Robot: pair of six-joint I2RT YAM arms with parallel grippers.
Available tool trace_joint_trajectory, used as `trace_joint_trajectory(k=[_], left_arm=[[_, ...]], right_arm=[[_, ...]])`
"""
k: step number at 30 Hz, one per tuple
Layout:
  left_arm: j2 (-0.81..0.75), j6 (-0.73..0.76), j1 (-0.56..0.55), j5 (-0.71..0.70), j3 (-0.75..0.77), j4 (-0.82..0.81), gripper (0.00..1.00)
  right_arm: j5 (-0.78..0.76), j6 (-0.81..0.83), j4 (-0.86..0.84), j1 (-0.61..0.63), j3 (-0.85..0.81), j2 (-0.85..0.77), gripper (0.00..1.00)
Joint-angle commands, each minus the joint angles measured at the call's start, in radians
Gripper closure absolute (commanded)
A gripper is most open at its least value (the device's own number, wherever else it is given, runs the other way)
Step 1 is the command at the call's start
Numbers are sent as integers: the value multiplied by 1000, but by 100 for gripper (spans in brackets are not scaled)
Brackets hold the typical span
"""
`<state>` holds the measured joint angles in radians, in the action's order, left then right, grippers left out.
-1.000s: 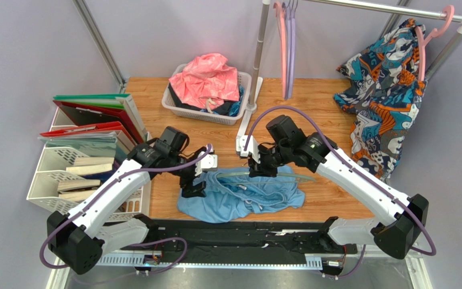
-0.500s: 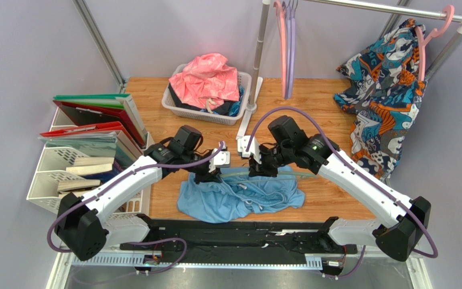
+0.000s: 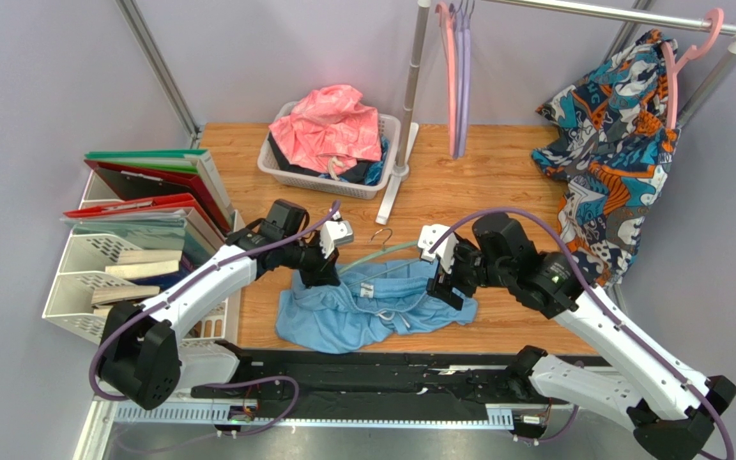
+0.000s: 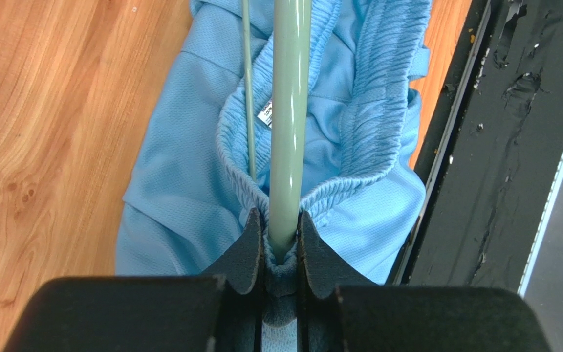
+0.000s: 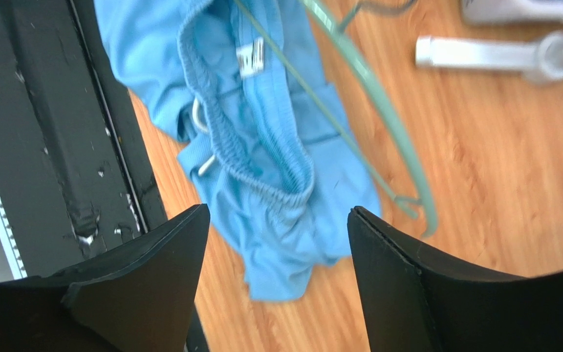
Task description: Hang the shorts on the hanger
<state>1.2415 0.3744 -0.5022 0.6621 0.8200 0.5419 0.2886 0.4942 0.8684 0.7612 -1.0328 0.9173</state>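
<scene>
Count:
- 2 pincers: left pincer [image 3: 328, 274], right pincer [image 3: 442, 281].
- 1 shorts [image 3: 362, 311], lying between them.
- 5 hangers in all:
  - 1 mint hanger [image 4: 290, 110] at the left pincer.
  - 2 pink: pink hanger [image 3: 450, 67] and pink hanger [image 3: 671, 77].
  - 2 lilac hangers [image 3: 463, 86].
  - The pink and lilac ones hang on 1 rail [image 3: 612, 11], beyond both pincers.
- 1 basket [image 3: 276, 168] beyond the left pincer, 1 pink cloth [image 3: 329, 120] in it.
- 1 patterned garment [image 3: 612, 153] beyond the right pincer.
- 1 file rack [image 3: 74, 287] outboard of the left pincer.
</scene>
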Motion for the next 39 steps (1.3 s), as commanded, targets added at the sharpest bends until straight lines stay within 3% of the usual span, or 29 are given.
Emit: trace_joint_trajectory(k=[1, 10, 14, 18, 21, 29, 32, 36, 39], left_arm=[[-11, -42, -1, 8, 11, -46, 100], [-34, -34, -1, 22, 21, -39, 100], [-54, -42, -1, 21, 22, -34, 100], [-50, -60, -1, 21, 31, -36, 100], [-50, -57, -1, 25, 38, -31, 100], [-77, -46, 2, 37, 22, 6, 100], [-73, -57, 11, 45, 33, 19, 100], [-56, -71, 59, 94, 54, 49, 100], [-70, -66, 60, 90, 57, 44, 100]], right_arm=[[-97, -95, -31, -2, 74, 29, 27], [-242, -227, -170, -11, 73, 215, 27], [-209, -246, -215, -36, 59, 296, 26], [-195, -258, -236, -39, 88, 336, 26], [-281, -276, -290, -40, 169, 335, 27], [-322, -272, -322, -106, 264, 342, 33], [-327, -284, -327, -118, 290, 331, 42], [-264, -286, -293, -157, 300, 278, 52], [-212, -283, -292, -177, 297, 232, 54]])
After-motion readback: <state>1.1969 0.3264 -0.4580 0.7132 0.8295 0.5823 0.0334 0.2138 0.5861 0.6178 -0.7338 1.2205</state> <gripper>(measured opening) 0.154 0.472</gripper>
